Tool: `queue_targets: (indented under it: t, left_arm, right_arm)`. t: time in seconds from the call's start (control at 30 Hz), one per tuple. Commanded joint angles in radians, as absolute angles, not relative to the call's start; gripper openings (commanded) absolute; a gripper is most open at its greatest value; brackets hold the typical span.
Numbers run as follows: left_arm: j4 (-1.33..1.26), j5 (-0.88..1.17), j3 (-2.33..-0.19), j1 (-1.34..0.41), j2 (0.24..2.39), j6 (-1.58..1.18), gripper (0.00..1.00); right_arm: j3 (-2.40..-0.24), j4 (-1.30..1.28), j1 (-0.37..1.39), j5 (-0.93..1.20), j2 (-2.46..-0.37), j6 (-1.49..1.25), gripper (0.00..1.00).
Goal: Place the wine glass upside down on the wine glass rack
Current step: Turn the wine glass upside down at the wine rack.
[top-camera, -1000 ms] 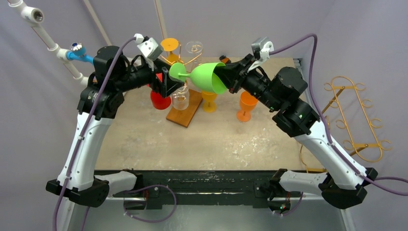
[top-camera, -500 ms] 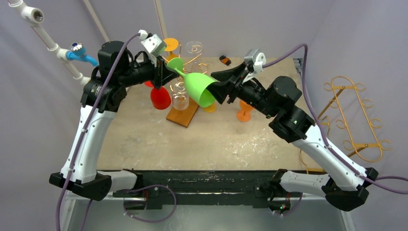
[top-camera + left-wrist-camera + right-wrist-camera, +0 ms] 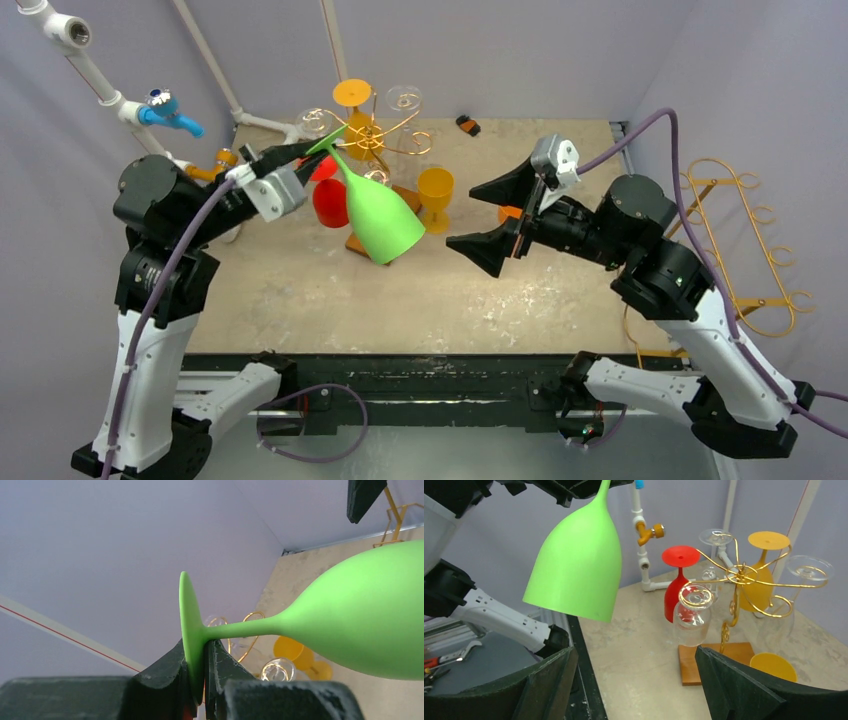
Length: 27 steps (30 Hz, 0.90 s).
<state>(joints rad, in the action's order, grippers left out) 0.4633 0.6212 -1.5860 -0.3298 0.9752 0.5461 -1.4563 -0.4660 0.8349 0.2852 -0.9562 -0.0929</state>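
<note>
The right gripper (image 3: 462, 218) is spread wide, empty, over the table's (image 3: 300, 290) middle. The green glass (image 3: 375, 215) hangs tilted mouth-down beside it, its foot pinched by the left gripper (image 3: 315, 150), with the rack (image 3: 400, 125) just behind near the far edge.

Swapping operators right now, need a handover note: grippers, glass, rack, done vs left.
Left gripper: shut on the foot of the green wine glass, which hangs in the air, mouth down, tilted.
Right gripper: open, empty, apart from the glass.
Rack: far side of the table, already carrying others, such as the red glass. The green one is not on it.
Done: glass inverted and gripped.
Left: hang it by the foot on a free rack arm, then release.
</note>
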Motion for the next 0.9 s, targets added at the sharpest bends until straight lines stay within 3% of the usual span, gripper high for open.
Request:
queue_targets:
  t: [0.0, 0.4, 0.87]
  left_arm:
    - [0.331, 0.75, -1.554, -0.333, 0.944, 0.774, 0.0]
    - [0.318, 0.878, -1.491, -0.333, 0.886, 1.042, 0.0]
    - [0.278, 0.916, -1.414, -0.333, 0.859, 1.223, 0.0]
  right_arm:
    - [-1.54, -0.474, 0.834, 0.395, -0.982, -0.121, 0.99]
    - [-1.628, -0.249, 0.836, 0.669, -1.219, -0.325, 0.99]
    - [-1.576, -0.183, 0.955, 0.73, -1.347, -0.31, 0.99]
